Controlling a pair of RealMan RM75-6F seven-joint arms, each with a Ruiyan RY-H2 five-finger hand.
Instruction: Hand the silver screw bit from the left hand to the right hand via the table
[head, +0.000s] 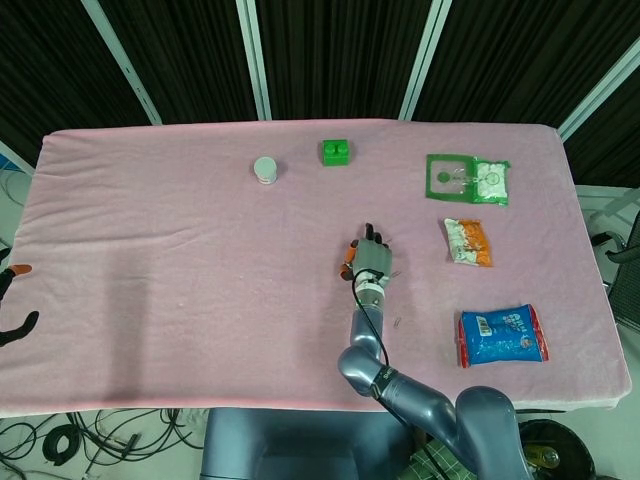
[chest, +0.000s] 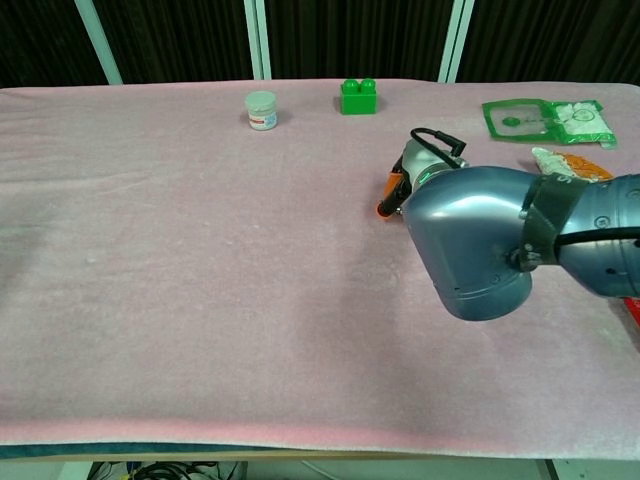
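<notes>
Lying on the table: the screw bit (head: 398, 322), a thin silver sliver on the pink cloth, at the right hand's fingertips and mostly hidden by the hand and arm; too small to make out more.
Right hand (head: 371, 257): low over the middle of the table (head: 150, 220), back of the hand upward, with its fingertips at the screw bit.
Right fingers: bunched close together, an orange fingertip (chest: 386, 205) down at the cloth in the chest view; I cannot tell whether they are closed on anything.
Right arm: its grey elbow (chest: 470, 240) fills the near right of the chest view and hides most of the hand.
Left hand (head: 14, 298): at the far left edge of the head view, off the table; only fingertips show.
Left fingers: the two visible tips stand well apart, nothing between them.
Far side: a white jar (head: 265, 169) and a green block (head: 335, 152).
Right side: a green packet (head: 466, 180), an orange packet (head: 468, 242) and a blue packet (head: 502, 335), all lying flat.
</notes>
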